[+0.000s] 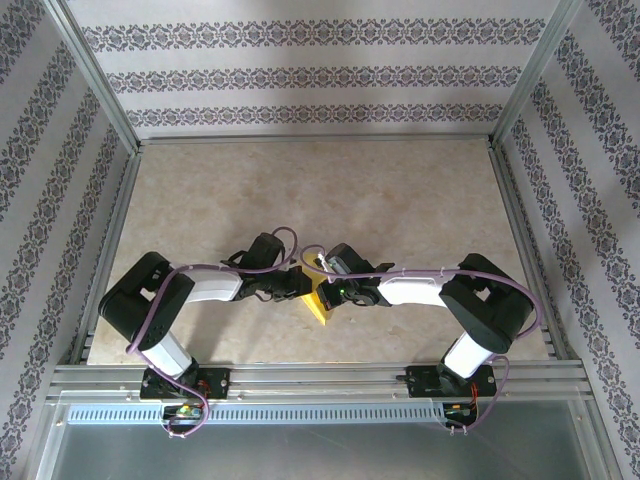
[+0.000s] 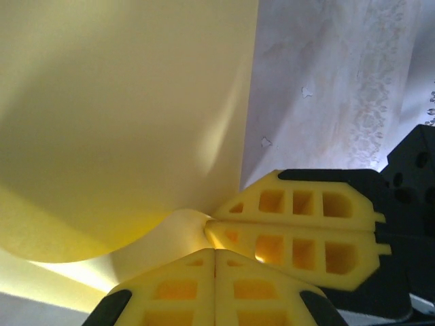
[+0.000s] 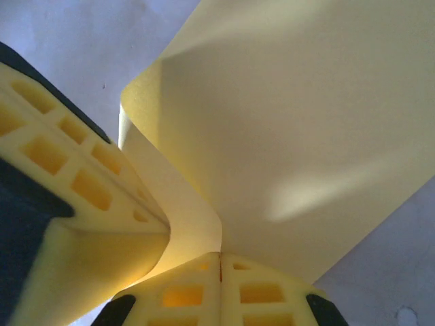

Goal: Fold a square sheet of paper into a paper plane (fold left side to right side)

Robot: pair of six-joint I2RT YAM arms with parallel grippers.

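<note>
Both left fingers (image 2: 170, 293) and right fingers (image 3: 183, 296) pinch the unmarked yellow paper (image 2: 122, 102).

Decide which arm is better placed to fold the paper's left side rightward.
Probably the left arm: its jaws are shut on the paper from the left, while the right arm pinches it alongside and can hold.

Even overhead light; soft shadows cross the square sheet of paper (image 2: 122, 102).
</note>
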